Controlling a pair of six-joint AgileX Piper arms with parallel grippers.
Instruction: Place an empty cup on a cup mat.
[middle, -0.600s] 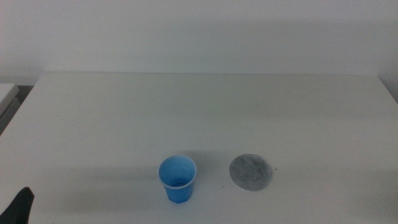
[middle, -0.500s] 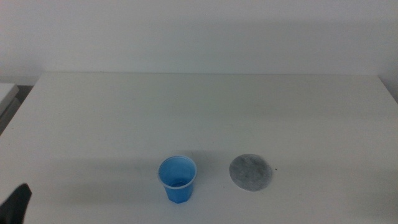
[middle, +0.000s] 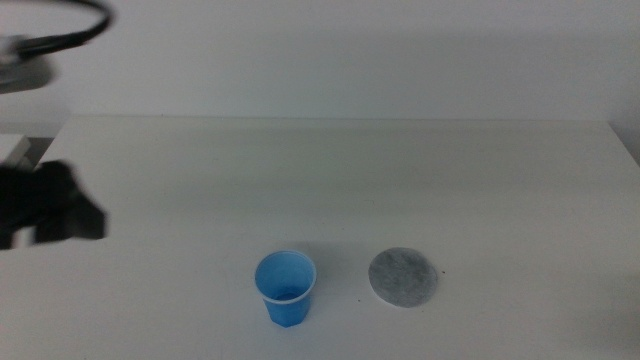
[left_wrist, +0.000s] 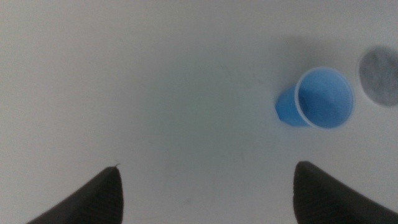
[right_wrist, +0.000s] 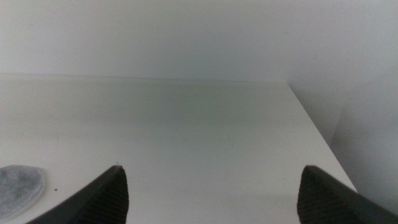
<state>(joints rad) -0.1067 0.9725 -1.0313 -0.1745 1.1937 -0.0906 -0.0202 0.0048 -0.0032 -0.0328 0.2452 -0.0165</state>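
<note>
The blue cup (middle: 285, 287) stands upright and empty on the white table (middle: 330, 170), near its front edge. The grey cup mat (middle: 403, 277) lies flat just right of it, a small gap between them. My left gripper (middle: 88, 218) hovers blurred above the table's left side, well left of the cup. The left wrist view looks down on the cup (left_wrist: 317, 99) and part of the mat (left_wrist: 380, 67), with my left gripper (left_wrist: 208, 190) open and empty. My right gripper (right_wrist: 211, 190) is open and empty, out of the middle view; its wrist view shows the mat's edge (right_wrist: 18, 180).
A pale wall (middle: 330, 50) stands behind the table. A dark cable (middle: 75, 25) of the left arm loops at the upper left. The table's right edge (right_wrist: 317, 130) shows in the right wrist view.
My left arm has risen from the bottom left corner and moved up and in over the table's left side. The cup and the mat have not moved.
</note>
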